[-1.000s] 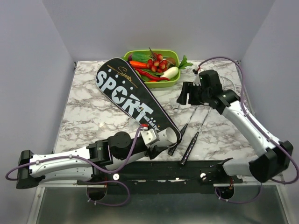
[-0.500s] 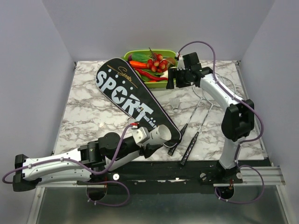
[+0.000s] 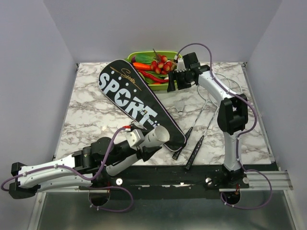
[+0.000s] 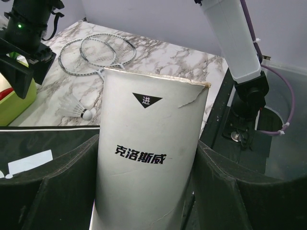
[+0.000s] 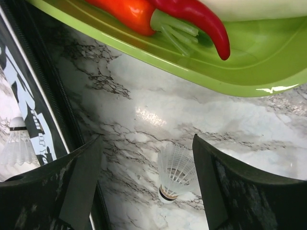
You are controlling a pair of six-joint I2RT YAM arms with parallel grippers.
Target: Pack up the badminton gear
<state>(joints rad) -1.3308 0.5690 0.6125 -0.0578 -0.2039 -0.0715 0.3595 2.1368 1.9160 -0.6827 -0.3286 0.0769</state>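
Observation:
The long black bag (image 3: 128, 93) lettered "SPORT" lies slantwise on the marble table. My left gripper (image 3: 149, 140) is shut on an upright white cardboard tube (image 4: 148, 148) with black characters, by the bag's narrow end. Two silver rackets (image 3: 207, 115) lie to the right, their black handles toward the near edge. A white shuttlecock (image 3: 180, 110) lies between the bag and the rackets. My right gripper (image 3: 172, 82) hangs open beside the green tray. In the right wrist view the shuttlecock (image 5: 175, 175) lies on the table below, between the open fingers (image 5: 81, 177), nearer the right one.
A green tray (image 3: 165, 80) of toy vegetables stands at the back, just behind my right gripper; a red pepper (image 5: 192, 19) lies in it. The right arm's upright link (image 3: 230, 120) stands to the right of the racket shafts. Grey walls close in the table on three sides.
My right arm has swung left from over the racket heads to the green tray's front edge, its jaws a little wider. My left arm drew back and left with the tube.

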